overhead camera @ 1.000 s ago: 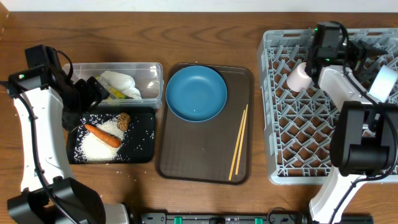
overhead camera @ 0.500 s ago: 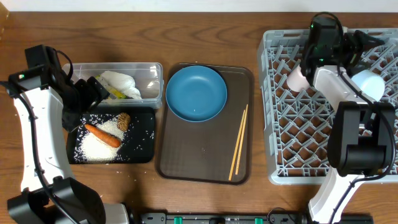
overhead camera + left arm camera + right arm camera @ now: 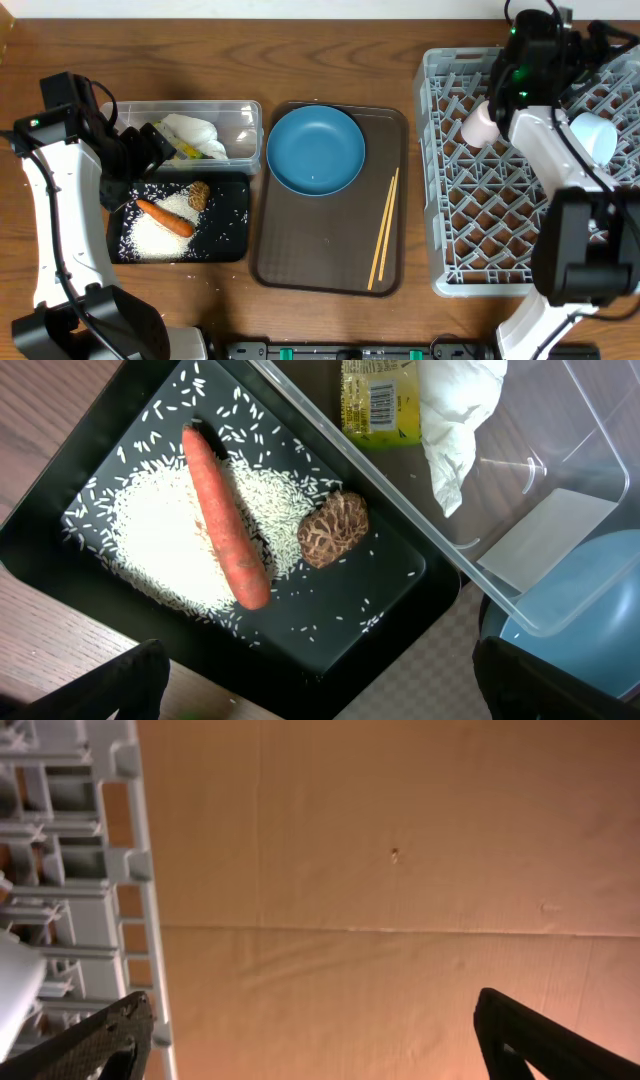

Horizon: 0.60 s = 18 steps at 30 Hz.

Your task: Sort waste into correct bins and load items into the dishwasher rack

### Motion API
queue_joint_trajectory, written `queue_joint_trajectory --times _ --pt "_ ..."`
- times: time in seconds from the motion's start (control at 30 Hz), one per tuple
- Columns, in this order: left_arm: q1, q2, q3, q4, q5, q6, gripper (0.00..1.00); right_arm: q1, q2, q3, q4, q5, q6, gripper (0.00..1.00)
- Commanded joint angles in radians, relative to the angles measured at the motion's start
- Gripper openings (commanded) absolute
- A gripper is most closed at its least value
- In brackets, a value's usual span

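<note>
1. Right pincer [image 3: 310,1020]: fingers wide apart and empty, at an edge of the dishwasher rack [image 3: 480,230]. The light-blue cup [image 3: 597,135] lies in the rack's far right part.
2. Judged step: loading the rack. Rise straight, keeping both fingers off cup and pegs.
3. Left pincer [image 3: 320,670]: wide and empty, above the black tray [image 3: 390,590] holding the carrot [image 3: 225,525].

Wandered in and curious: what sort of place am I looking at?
Probably a robotics test bench staged as a kitchen clean-up station: a dishwasher rack, a blue plate on a serving tray, and a carrot with rice in a black tray, on a wooden table.
</note>
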<state>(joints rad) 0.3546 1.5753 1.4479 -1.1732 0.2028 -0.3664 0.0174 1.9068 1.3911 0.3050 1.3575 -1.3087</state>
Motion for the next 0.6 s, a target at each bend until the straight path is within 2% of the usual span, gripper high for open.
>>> queue_joint_trajectory --times 0.0,0.13,0.23,0.33,0.43,0.5,0.53,0.57 --pt "0.005 -0.016 0.000 -0.003 -0.006 0.002 0.98 -0.004 -0.075 0.001 -0.072 -0.106 0.108 0.97" --pt "0.005 -0.016 0.000 -0.003 -0.006 0.002 0.98 -0.033 -0.159 0.002 -0.375 -0.319 0.338 0.99" --pt "0.005 -0.016 0.000 -0.003 -0.006 0.002 0.98 -0.087 -0.229 0.002 -0.663 -0.635 0.597 0.99" --pt "0.005 -0.016 0.000 -0.003 -0.006 0.002 0.98 -0.178 -0.272 0.002 -0.774 -0.910 0.839 0.96" --pt "0.005 -0.016 0.000 -0.003 -0.006 0.002 0.98 -0.281 -0.290 0.002 -0.796 -1.101 1.013 0.80" --pt "0.005 -0.016 0.000 -0.003 -0.006 0.002 0.98 -0.346 -0.291 0.002 -0.804 -1.222 1.094 0.63" --pt "0.005 -0.016 0.000 -0.003 -0.006 0.002 0.98 -0.380 -0.291 0.002 -0.809 -1.291 1.133 0.52" --pt "0.005 -0.016 0.000 -0.003 -0.006 0.002 0.98 -0.408 -0.290 0.002 -0.813 -1.349 1.168 0.35"
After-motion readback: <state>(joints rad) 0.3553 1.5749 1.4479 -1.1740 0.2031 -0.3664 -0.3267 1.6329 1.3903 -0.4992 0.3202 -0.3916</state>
